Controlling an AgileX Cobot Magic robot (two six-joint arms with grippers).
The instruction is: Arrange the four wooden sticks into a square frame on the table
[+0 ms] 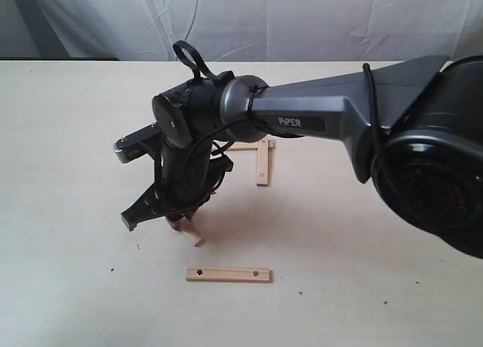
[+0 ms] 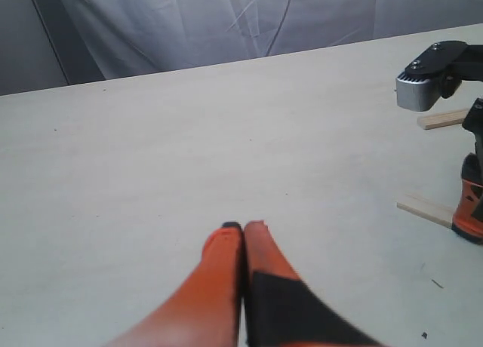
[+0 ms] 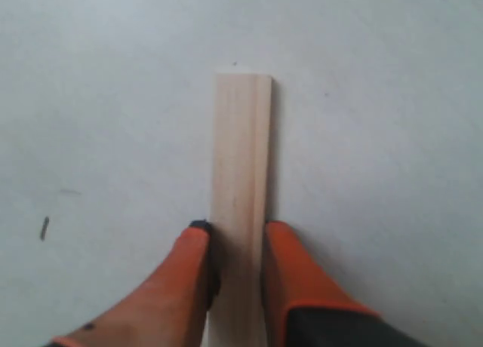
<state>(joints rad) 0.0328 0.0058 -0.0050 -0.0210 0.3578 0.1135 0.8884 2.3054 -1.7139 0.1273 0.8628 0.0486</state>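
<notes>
My right gripper (image 1: 179,223) reaches across to the left of the middle of the table (image 1: 68,136) and is shut on a wooden stick (image 3: 241,151). Its orange fingers (image 3: 290,264) press the stick's two long edges, and one end (image 1: 193,235) pokes out right at the table surface. A second stick (image 1: 229,274) with a dark hole near each end lies flat nearer the front. Two more sticks meet in an L behind the arm: an upright one (image 1: 263,164) and a crosswise one (image 1: 246,145), partly hidden. My left gripper (image 2: 243,228) is shut and empty over bare table.
The right arm's dark body (image 1: 324,121) spans the right half of the exterior view, with its large base (image 1: 438,173) at the right edge. A white cloth (image 1: 249,19) hangs behind the table. The left wrist view shows the right gripper (image 2: 469,211) and the held stick (image 2: 424,209).
</notes>
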